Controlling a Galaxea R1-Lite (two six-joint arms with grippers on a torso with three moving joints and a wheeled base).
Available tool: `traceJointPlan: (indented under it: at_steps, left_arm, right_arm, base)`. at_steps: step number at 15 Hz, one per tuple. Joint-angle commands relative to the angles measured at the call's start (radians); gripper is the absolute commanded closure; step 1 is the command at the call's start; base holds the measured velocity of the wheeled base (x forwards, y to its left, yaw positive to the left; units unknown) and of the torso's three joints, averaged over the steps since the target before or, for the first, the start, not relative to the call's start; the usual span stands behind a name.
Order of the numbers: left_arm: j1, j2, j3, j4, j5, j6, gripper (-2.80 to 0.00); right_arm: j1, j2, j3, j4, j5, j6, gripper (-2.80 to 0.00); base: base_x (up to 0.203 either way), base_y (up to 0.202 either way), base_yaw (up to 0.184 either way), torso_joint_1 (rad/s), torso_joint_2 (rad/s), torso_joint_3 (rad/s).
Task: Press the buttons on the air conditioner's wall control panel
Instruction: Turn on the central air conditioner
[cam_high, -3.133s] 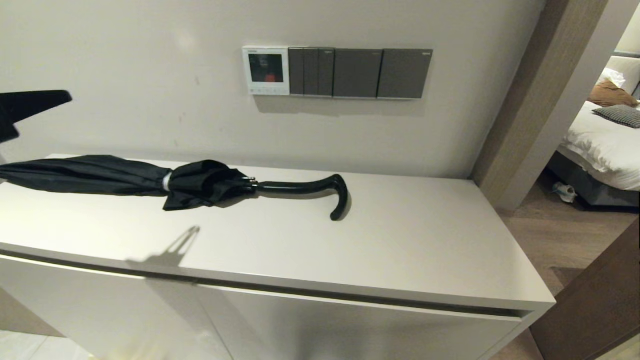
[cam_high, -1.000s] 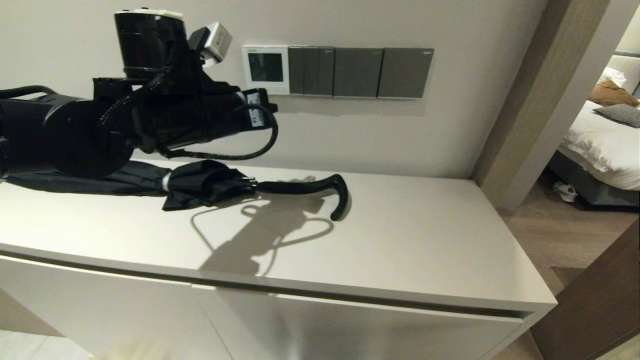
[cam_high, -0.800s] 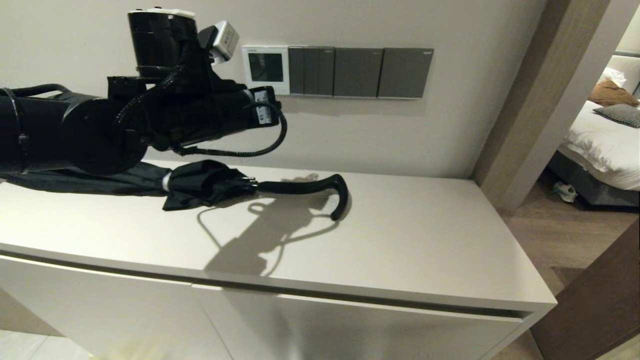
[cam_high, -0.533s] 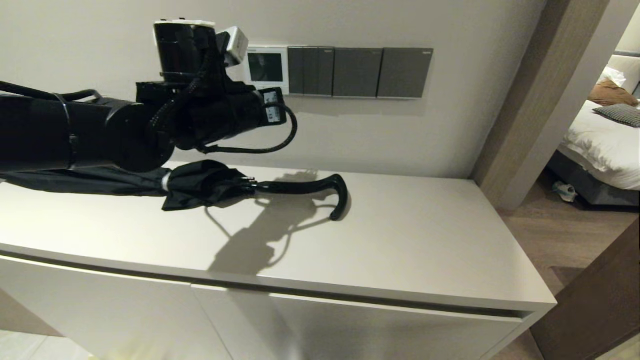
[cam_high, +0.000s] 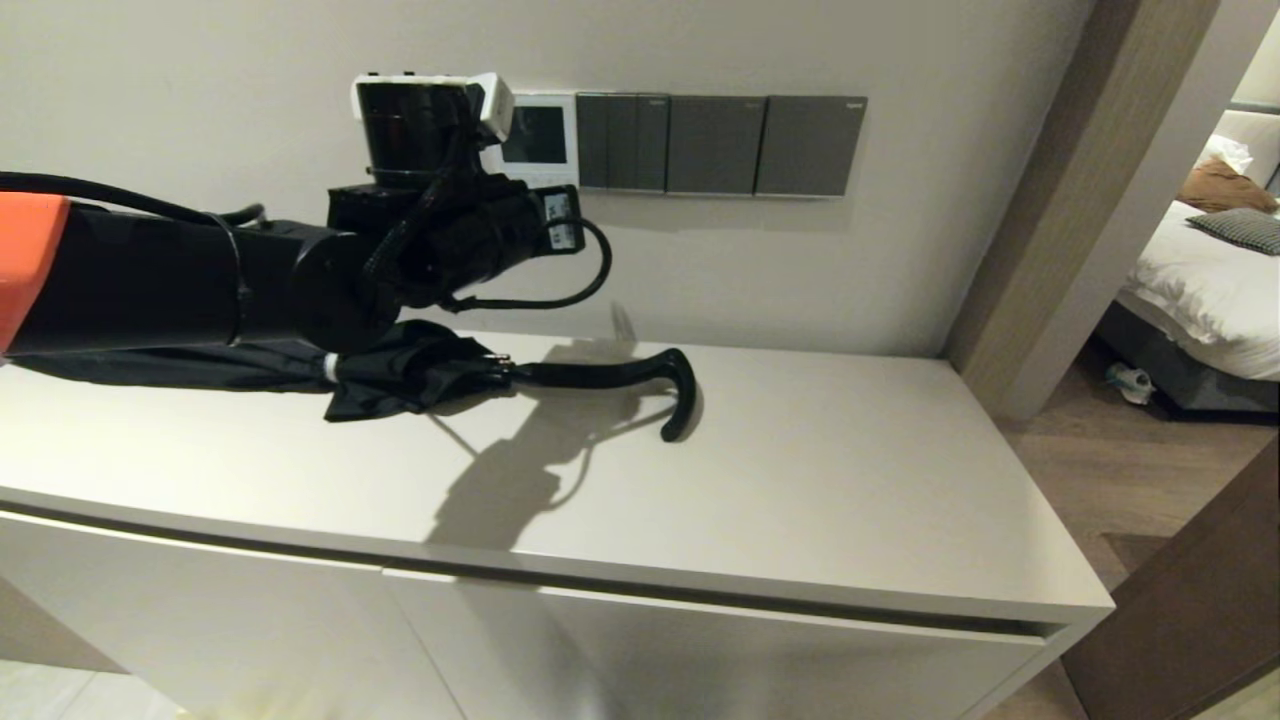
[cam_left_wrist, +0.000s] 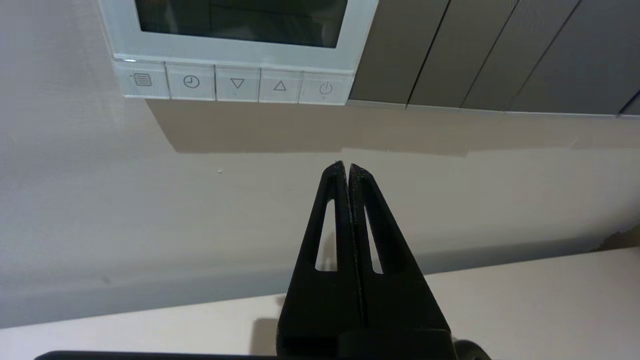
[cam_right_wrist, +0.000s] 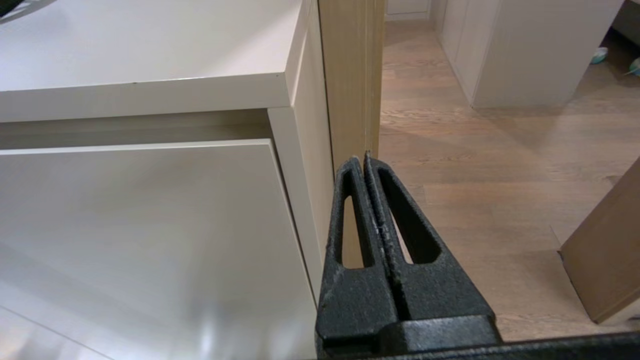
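While pinched shut and empty, left hand hangs below buttons, bare wall between.

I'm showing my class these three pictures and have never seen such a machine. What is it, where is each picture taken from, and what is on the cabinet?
It is a two-armed robot. The wide picture comes from its head; the others from cameras behind each arm's jaws. The left gripper, jaws shut and empty, points at the wall below the buttons of the air conditioner's wall control panel. The right gripper, also shut, hangs low beside the white cabinet. A folded black umbrella lies on top.
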Motion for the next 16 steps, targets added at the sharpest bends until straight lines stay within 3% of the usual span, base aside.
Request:
traceJointPlan:
  at_steps: [1, 16]
  left_arm:
    - [0.0, 0.01, -0.012, -0.002, 0.001, -0.002, 0.0]
    - [0.004, 0.111, -0.152, 0.0, 0.004, 0.023, 0.0]
  right_arm:
    - [0.0, 0.001, 0.003, -0.002, 0.0, 0.0, 0.0]
    - [0.0, 0.001, 0.003, -0.002, 0.0, 0.0, 0.0]
  base:
    - [0.0, 0.0, 0.0, 0.0, 0.0, 0.0]
    - [0.0, 0.0, 0.0, 0.0, 0.0, 0.0]
